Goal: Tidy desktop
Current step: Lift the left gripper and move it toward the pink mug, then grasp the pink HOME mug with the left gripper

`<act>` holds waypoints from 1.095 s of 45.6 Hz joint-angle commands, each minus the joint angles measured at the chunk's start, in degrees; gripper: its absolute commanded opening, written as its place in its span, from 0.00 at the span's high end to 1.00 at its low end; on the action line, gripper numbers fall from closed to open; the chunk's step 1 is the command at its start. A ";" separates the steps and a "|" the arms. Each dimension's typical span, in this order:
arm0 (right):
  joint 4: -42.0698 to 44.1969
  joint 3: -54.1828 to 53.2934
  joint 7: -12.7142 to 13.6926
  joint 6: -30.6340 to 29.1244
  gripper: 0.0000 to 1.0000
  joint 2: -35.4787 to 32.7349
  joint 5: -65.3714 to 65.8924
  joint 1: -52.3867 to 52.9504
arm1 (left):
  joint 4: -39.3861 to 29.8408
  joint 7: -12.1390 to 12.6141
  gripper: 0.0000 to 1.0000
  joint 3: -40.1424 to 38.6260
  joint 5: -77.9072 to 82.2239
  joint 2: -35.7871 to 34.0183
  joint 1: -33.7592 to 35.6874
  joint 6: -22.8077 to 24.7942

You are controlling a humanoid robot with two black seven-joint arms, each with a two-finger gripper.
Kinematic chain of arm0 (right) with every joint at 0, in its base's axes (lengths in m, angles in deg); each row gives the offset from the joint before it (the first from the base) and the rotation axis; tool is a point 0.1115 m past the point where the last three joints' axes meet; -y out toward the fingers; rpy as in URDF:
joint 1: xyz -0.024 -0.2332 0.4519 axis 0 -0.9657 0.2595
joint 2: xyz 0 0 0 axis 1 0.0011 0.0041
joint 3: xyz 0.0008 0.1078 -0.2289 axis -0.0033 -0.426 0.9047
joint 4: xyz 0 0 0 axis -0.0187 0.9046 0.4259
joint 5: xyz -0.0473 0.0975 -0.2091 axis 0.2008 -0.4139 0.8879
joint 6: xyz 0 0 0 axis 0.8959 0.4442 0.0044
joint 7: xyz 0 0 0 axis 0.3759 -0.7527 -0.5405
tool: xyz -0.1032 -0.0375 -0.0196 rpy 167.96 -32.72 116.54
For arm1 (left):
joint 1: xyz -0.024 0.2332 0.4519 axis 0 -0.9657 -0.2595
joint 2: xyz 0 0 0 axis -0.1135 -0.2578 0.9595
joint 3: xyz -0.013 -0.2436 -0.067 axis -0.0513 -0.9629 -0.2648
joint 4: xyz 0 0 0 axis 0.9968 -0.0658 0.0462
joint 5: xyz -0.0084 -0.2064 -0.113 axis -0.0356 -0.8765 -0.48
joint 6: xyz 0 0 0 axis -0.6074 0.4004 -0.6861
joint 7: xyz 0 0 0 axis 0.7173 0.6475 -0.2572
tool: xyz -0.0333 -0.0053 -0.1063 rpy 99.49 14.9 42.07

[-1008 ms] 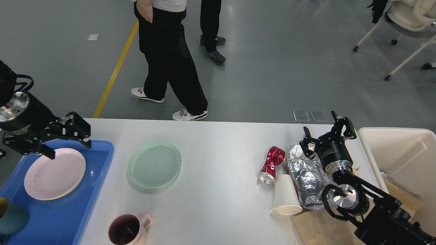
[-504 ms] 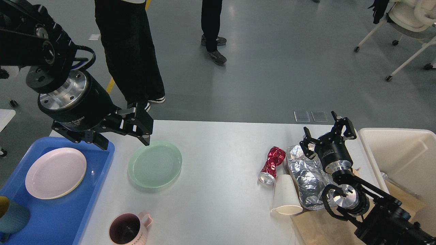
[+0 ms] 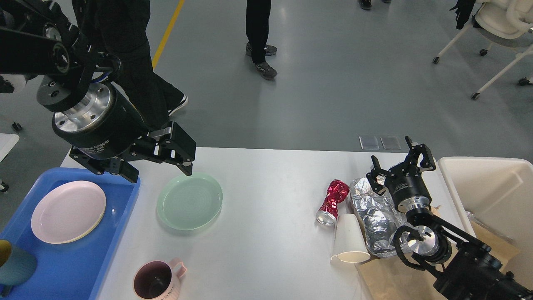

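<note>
The white desktop (image 3: 270, 191) fills the lower half of the view. On it lie a green plate (image 3: 190, 201), a pink mug (image 3: 156, 281), a crushed red can (image 3: 332, 201), a tipped white paper cup (image 3: 349, 239) and crumpled foil (image 3: 377, 214). A pink plate (image 3: 68, 210) lies in the blue tray (image 3: 89, 260). My left gripper (image 3: 160, 168) is open and empty, high above the green plate's far left rim. My right gripper (image 3: 399, 162) is open and empty, above the foil's far end.
A cream bin (image 3: 495, 196) stands at the desk's right end, with brown cardboard (image 3: 389, 277) in front of it. A teal cup (image 3: 14, 264) stands at the tray's near left. People stand on the floor beyond the desk; a wheeled chair (image 3: 497, 25) is far right.
My left gripper has moved right from above the tray and pink plate to the green plate's far rim. The right arm has not moved. A person behind the desk walked left.
</note>
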State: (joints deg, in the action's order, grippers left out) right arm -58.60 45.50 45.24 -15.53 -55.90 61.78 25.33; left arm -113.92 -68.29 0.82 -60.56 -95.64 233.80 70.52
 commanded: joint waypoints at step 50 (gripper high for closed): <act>-0.02 0.00 -0.02 -0.08 0.00 0.00 0.00 0.00 | 16.37 10.84 0.09 -14.81 31.20 -15.40 -56.36 -21.94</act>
State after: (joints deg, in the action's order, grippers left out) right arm -58.62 45.50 45.22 -15.62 -55.90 61.78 25.33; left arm -99.00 -57.45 -13.32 -29.38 -111.19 179.28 48.69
